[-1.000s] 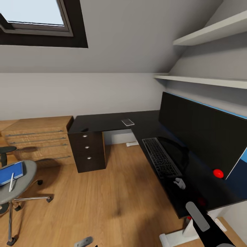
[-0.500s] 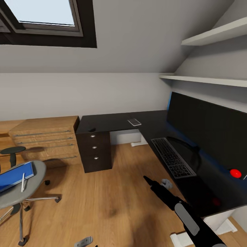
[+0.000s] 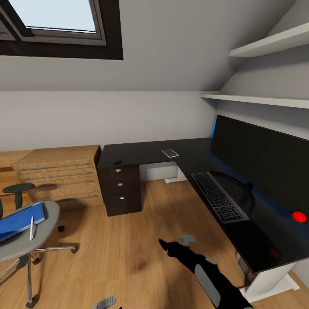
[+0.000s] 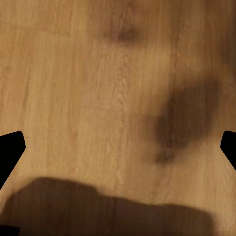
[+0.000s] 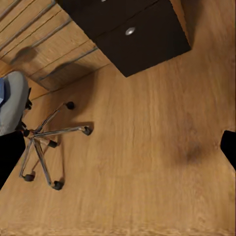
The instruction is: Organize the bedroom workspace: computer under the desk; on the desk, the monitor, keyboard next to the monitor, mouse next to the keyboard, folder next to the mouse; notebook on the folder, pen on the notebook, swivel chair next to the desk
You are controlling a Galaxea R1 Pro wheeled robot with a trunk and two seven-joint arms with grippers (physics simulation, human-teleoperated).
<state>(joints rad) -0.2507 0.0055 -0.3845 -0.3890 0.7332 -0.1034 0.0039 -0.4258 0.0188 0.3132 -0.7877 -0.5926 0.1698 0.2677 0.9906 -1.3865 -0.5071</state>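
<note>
Even, soft daylight from the skylight (image 3: 56, 19). My arm throws blurry shadows on the floor (image 4: 98, 73). Desk (image 3: 180, 156) top glossy, reflecting. Wrist views slightly soft.

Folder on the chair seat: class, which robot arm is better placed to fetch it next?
Probably left: the folder lies on the swivel chair at the robot's left, nearer the left gripper than the right arm.

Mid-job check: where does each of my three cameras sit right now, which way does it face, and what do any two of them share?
Head view: from the robot's head, facing the desk, monitor, keyboard and swivel chair; the right arm shows.
Left wrist view: on the left arm, looking down at the plank floor; dark fingertips at the picture's edges.
Right wrist view: on the right arm, facing the floor, drawer unit and chair base.
Shared: head and right wrist views both show chair and drawers.
</note>
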